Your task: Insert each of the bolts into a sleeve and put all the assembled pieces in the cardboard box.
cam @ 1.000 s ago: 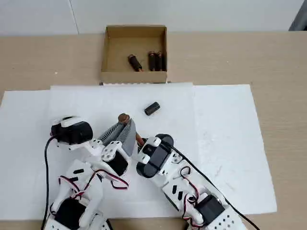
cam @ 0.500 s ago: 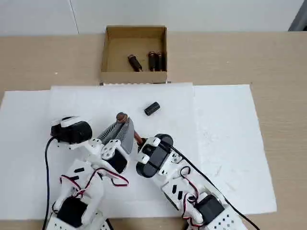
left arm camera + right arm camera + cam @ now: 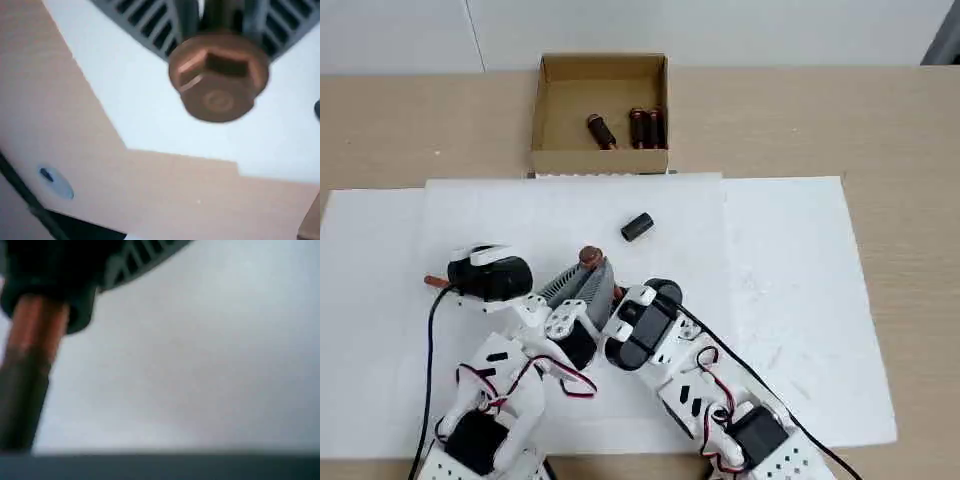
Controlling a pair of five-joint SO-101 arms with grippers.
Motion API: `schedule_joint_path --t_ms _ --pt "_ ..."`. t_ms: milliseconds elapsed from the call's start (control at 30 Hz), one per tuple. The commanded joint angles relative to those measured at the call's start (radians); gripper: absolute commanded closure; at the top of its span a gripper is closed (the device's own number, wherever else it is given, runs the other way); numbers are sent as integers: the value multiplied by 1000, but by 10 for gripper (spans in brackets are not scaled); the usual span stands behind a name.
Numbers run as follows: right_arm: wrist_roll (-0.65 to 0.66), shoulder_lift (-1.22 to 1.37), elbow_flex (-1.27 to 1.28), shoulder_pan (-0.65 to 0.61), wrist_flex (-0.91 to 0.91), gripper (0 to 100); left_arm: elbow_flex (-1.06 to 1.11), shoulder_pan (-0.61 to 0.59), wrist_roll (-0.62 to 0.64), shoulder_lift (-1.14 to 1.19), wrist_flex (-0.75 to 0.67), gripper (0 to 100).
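Three pieces (image 3: 642, 127) in cardboard box (image 3: 600, 160), one sleeve (image 3: 637, 226), left end effector (image 3: 590, 268) clamping one bolt (image 3: 218, 76)

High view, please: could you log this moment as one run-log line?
left gripper: shut on bolt | sleeve: loose on paper | cardboard box: three pieces inside

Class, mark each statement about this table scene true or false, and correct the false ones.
1. The left hand holds a copper bolt. True.
2. The cardboard box is empty. False: several dark pieces lie in it.
3. A loose black sleeve lies on the white paper. True.
4. The left hand hangs over the box. False: it is over the paper, short of the box.
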Motion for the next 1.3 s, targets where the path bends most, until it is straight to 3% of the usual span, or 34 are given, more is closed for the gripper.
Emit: schedule_joint_path --t_ms 0,267,433,667,1133,1267 --pt "32 -12 -29 -8 -25 995 -8 32 11 -9 43 995" --pt "32 -12 -40 -7 -25 995 -10 66 -26 -9 189 995" --pt "32 -12 -40 -7 -25 995 -12 84 -26 -9 193 993" --pt "41 -12 -40 -7 -25 995 -22 40 -81 -9 193 844" --pt "44 -12 -31 -7 -21 995 -182 11 -155 -9 198 845" --pt "41 -12 -31 33 -18 995 -183 -89 -218 -9 195 908"
